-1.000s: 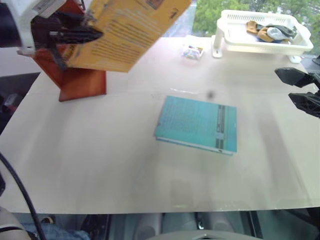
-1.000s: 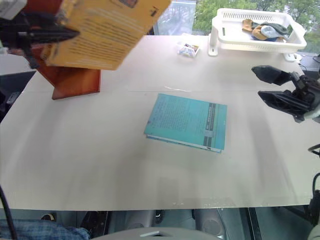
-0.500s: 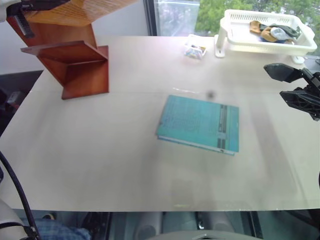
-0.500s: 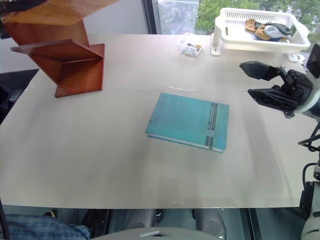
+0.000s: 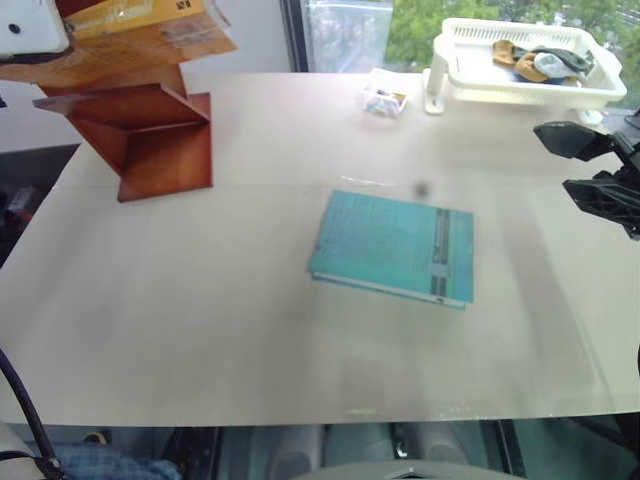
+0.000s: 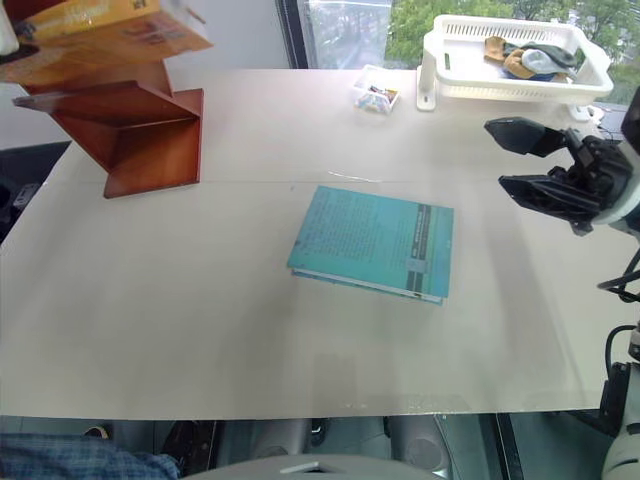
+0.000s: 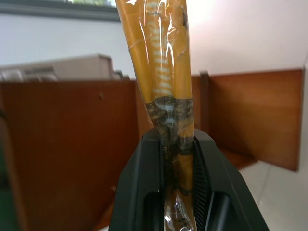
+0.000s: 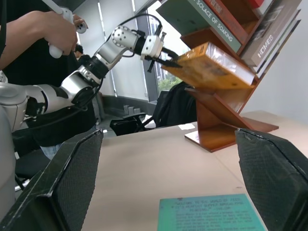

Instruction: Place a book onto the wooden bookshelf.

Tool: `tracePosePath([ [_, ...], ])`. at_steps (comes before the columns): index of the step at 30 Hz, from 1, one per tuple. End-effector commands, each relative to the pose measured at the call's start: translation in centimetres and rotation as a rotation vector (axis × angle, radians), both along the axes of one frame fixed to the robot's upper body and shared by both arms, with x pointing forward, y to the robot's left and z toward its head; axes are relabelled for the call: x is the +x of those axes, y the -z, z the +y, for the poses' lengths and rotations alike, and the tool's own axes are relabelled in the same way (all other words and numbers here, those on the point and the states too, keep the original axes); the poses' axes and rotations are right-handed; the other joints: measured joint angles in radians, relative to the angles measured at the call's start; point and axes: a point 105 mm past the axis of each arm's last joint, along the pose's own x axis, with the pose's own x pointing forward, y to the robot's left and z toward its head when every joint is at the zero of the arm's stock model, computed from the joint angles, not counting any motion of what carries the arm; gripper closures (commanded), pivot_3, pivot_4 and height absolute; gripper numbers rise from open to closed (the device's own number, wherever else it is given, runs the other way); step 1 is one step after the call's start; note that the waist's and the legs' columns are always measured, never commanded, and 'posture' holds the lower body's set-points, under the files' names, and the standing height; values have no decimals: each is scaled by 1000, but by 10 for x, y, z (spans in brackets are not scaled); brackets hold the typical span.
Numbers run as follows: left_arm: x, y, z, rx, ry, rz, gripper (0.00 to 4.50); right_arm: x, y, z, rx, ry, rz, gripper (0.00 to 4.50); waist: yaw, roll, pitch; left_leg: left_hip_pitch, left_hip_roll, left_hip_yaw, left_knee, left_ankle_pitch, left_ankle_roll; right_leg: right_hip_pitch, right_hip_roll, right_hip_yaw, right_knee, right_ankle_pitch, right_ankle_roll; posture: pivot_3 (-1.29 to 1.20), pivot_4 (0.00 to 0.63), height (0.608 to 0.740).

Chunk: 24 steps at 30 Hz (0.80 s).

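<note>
The book (image 5: 140,40), orange-yellow and glossy, hangs tilted just above a slanted tier of the wooden bookshelf (image 5: 160,150) at the table's far left corner. My left gripper (image 7: 174,139) is shut on the book's yellow spine edge (image 7: 163,72), with red-brown shelf panels (image 7: 62,144) close behind. From the right wrist view the left gripper (image 8: 166,58) holds the book (image 8: 211,67) out over the shelf (image 8: 221,120); I cannot tell whether the book touches the tier. My right gripper (image 6: 540,160) hovers open and empty over the table's right side.
A teal book (image 5: 395,247) lies flat mid-table. A white basket (image 5: 530,92) with cloth items stands at the far right, a small packet (image 5: 383,100) beside it. Other books (image 8: 216,14) fill the upper tiers. A person (image 8: 43,29) holding a controller stands past the table.
The left gripper carried the book leftward and turned it from a steep slant over the table to a flatter pose above the shelf tier. The right gripper stayed put.
</note>
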Motion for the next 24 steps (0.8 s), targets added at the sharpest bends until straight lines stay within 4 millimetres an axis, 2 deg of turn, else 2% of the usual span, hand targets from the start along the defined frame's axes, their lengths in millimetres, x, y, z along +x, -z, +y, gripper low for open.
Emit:
tracePosePath([
  [1, -6, -11, 5, -12, 6, -38, 4250, -7, -6, -2, 0, 9, -52, 0, 0, 0, 0, 0, 0, 0, 1, 0, 0, 0, 0, 0, 1, 0, 0, 0, 150, 740],
  [4, -2, -2, 15, 2, -14, -12, 4250, -7, -6, -4, -2, 20, -52, 0, -2, 0, 0, 0, 0, 0, 3, 0, 0, 0, 0, 0, 3, 0, 0, 0, 150, 740],
  [15, 6, 2, 44, 21, -116, -19, 4250, -10, -4, -4, -7, 34, -57, 0, -5, 0, 0, 3, 0, 1, 7, 0, 0, 0, 1, 1, 11, 0, 0, 0, 150, 740],
  [19, 11, 1, 43, 21, -102, -39, 4250, -10, -5, -3, -8, 40, -60, 0, -5, 0, 0, 2, 0, 1, 7, 0, 0, 0, 1, 1, 11, 0, 0, 0, 150, 740],
  [24, 21, 3, 28, -57, -23, -38, 4250, -10, -6, -5, -9, 54, -64, 0, 2, 0, 0, 2, 0, 0, 8, 0, 0, 0, 1, 0, 12, 0, 0, 0, 150, 740],
])
